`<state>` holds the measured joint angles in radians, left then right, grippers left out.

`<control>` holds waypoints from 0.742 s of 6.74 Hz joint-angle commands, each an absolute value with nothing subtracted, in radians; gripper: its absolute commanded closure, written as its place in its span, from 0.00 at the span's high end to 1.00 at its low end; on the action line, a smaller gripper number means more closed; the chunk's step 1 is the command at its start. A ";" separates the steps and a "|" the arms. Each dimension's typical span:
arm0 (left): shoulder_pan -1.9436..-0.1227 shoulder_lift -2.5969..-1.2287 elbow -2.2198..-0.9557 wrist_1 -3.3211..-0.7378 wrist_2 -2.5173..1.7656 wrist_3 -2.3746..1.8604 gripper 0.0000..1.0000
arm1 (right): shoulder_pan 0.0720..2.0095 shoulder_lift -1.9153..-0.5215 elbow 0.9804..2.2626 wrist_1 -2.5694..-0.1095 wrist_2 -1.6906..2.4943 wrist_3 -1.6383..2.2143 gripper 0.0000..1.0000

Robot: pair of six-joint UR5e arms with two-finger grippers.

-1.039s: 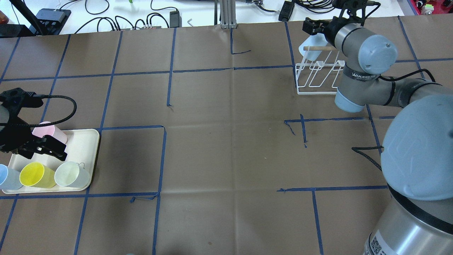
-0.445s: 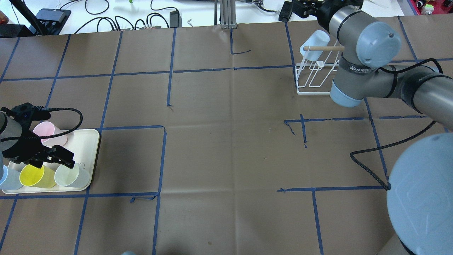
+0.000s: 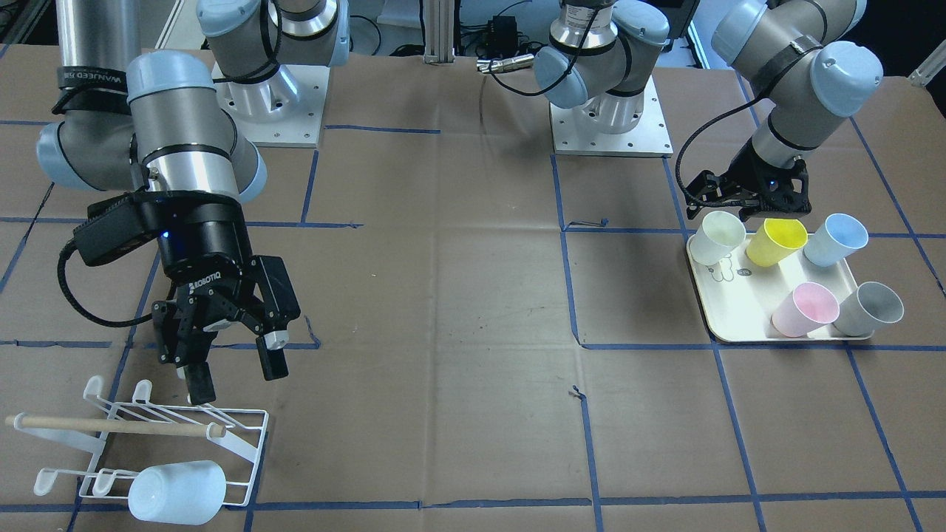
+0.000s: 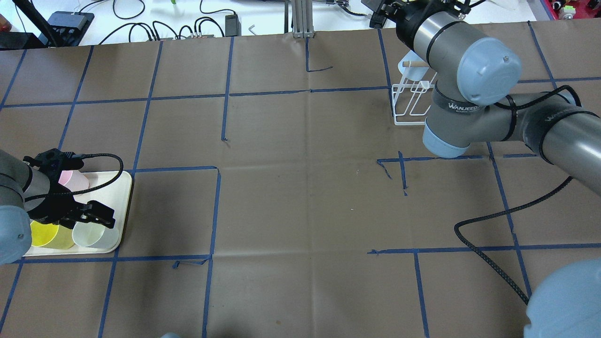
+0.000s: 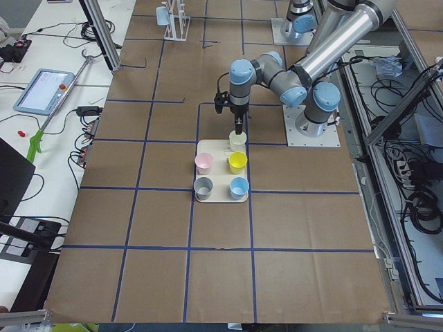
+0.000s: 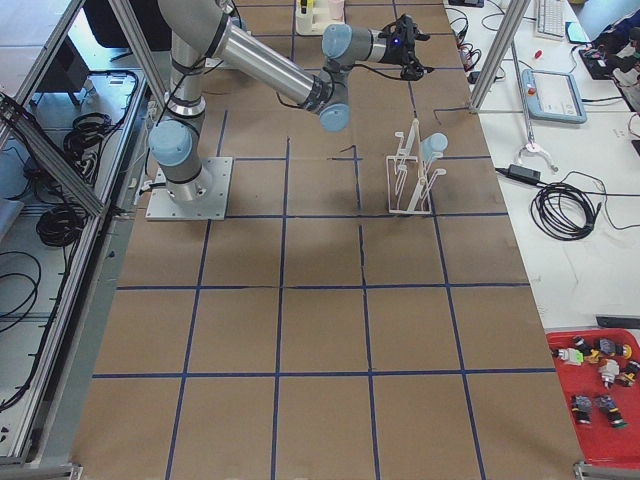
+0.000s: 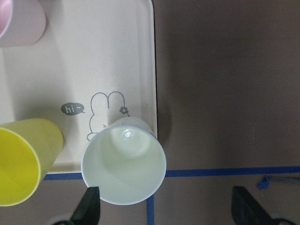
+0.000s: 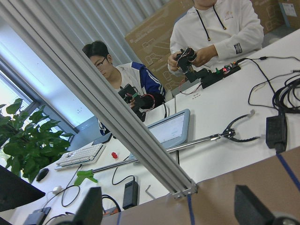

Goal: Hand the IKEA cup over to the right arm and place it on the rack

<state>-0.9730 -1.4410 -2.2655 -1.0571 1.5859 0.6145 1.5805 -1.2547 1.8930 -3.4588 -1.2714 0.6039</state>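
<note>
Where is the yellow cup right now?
In the front-facing view, right side: the yellow cup sits on the cream tray between the white cup and the blue cup.

Rack (image 4: 410, 101) partly behind right arm (image 4: 474, 77)

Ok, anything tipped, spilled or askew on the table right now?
Nothing serious. The pale blue cup lies slanted at one end of the rack, as intended. The five cups on the tray stand upright, nothing spilled. Only oddity: a blue tape line near the tray has a loose, crumpled end.

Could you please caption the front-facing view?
Open right gripper beside rack bearing pale cup; left gripper above tray's white cup.
</note>
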 commanded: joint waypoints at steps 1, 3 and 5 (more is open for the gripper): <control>-0.976 -1.508 -2.281 -0.982 1.592 0.597 0.99 | 1.646 -1.313 1.975 -3.470 -1.284 0.976 1.00; -0.974 -1.517 -2.302 -0.979 1.594 0.598 0.99 | 1.719 -1.318 1.982 -3.494 -1.284 1.282 1.00; -0.973 -1.528 -2.303 -0.979 1.606 0.601 0.81 | 1.730 -1.309 2.038 -3.654 -1.284 1.553 1.00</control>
<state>-0.9733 -1.5197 -2.3012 -0.9792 1.5967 0.5996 1.7222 -1.3146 2.0066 -3.5583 -1.2838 1.3977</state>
